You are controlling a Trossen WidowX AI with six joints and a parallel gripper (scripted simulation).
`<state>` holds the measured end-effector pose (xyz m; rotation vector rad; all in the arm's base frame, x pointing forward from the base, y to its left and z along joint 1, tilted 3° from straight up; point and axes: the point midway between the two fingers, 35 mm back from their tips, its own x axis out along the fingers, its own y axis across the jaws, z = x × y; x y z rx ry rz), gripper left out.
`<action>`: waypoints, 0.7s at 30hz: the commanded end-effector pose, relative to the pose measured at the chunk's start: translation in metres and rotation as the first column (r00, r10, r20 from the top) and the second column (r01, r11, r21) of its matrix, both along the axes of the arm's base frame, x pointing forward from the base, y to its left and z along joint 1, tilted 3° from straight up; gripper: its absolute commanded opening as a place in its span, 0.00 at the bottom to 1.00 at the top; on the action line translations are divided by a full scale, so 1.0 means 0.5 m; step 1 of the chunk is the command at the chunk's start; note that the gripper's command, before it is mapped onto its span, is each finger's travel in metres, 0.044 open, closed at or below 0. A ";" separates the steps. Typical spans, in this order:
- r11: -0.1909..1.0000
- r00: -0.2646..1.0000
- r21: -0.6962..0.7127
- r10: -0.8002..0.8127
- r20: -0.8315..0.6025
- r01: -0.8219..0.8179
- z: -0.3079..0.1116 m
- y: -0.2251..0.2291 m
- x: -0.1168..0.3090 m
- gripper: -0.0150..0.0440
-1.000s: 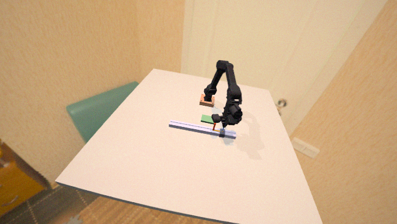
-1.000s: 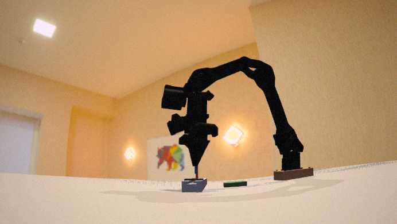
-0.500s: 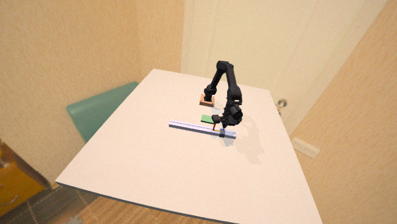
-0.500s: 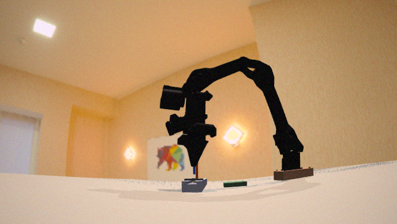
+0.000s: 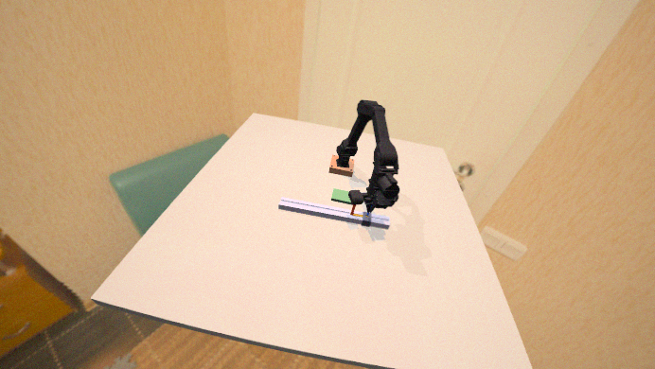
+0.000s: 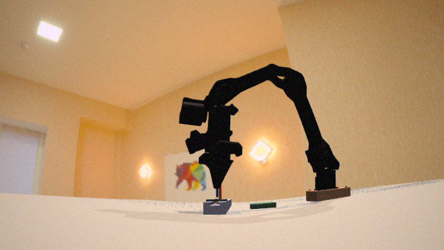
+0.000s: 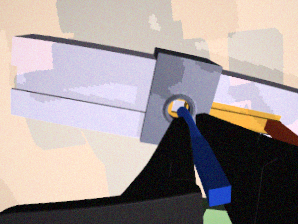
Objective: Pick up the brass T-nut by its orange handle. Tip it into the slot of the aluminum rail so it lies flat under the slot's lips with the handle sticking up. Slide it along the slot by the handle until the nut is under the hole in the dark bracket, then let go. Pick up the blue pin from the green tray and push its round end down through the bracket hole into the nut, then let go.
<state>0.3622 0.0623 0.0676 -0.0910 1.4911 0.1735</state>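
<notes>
The step in hand is the last one: bringing the blue pin (image 6: 217, 193) (image 7: 207, 165) to the hole in the dark bracket (image 5: 365, 221) (image 7: 185, 75). The gripper (image 5: 370, 208) (image 6: 217, 187) (image 7: 189, 125) is closed on the pin, which hangs roughly upright beneath the fingertips in the exterior view. In the wrist view its lower end shows at the hole's rim and partly over the opening; whether it has entered cannot be told.

The bracket sits toward the right end of the aluminum rail (image 5: 312, 208) (image 6: 215, 209) (image 7: 100, 75), as the top view shows. The brass T-nut (image 5: 360, 216) (image 6: 219, 197) (image 7: 235, 117) lies along the slot, running under the bracket from the left, and brass shows through the hole. Its orange handle (image 5: 354, 209) (image 6: 220, 192) (image 7: 285, 132) stands up just left of the bracket. The green tray (image 5: 342, 195) (image 6: 263, 205) (image 7: 216, 216) rests on the far side of the rail.

The nut appears placed well enough for the pin. The next move calls for centering the round end over the hole, then pressing straight down into the nut before letting go. A small sideways error could catch the tip on the rim or tilt the pin in the grip, and the fingers may need care beside the handle.
</notes>
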 end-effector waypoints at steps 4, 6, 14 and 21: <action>1.000 1.000 -0.001 0.000 -0.002 0.000 -0.010 -0.001 -0.004 0.00; 1.000 1.000 -0.001 0.000 -0.002 0.000 -0.012 -0.001 -0.005 0.00; 1.000 1.000 -0.001 -0.001 -0.002 0.001 -0.021 -0.001 -0.008 0.00; 1.000 1.000 -0.001 -0.001 -0.002 0.001 -0.030 0.001 -0.011 0.00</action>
